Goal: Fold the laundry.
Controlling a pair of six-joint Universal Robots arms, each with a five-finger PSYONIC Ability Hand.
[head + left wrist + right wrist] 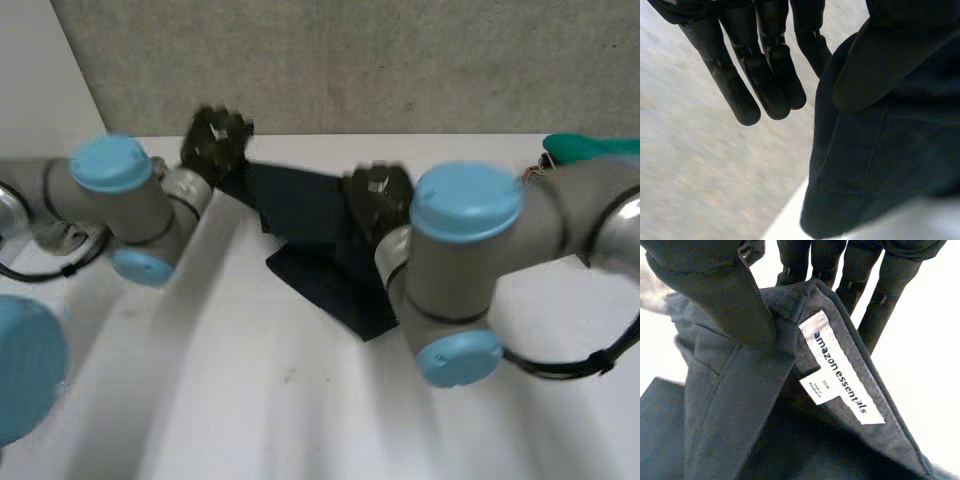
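Centrally, a dark garment (310,235) is seen lying on the white surface (300,400), towards its far side, with parts of it lifted by both hands. Its right-hand part is hidden in the head view behind the right arm (465,270), so its full outline cannot be made out and its kind cannot be told from there.

The left hand (215,140) is held at the garment's far left corner, close to the grey wall (350,60). In its wrist view the left thumb (880,60) is laid on the cloth and one finger is lost behind the cloth's edge. The corner thus appears to be pinched between them, though the contact itself is hidden. The other fingers (765,75) are kept straight, close together and clear of the cloth. A stitched hem (840,200) is seen hanging below the thumb, above the surface.

The right hand (378,195) is set on the garment's far right part. In its wrist view a folded-over band is pinched between the right thumb (715,295) and the fingers, whose tips are covered by the cloth. A white label (842,367) printed "amazon essentials" is sewn inside the band; its small print cannot be read surely.

A green object (590,147) is cut off at the far right of the head view and cannot be identified.
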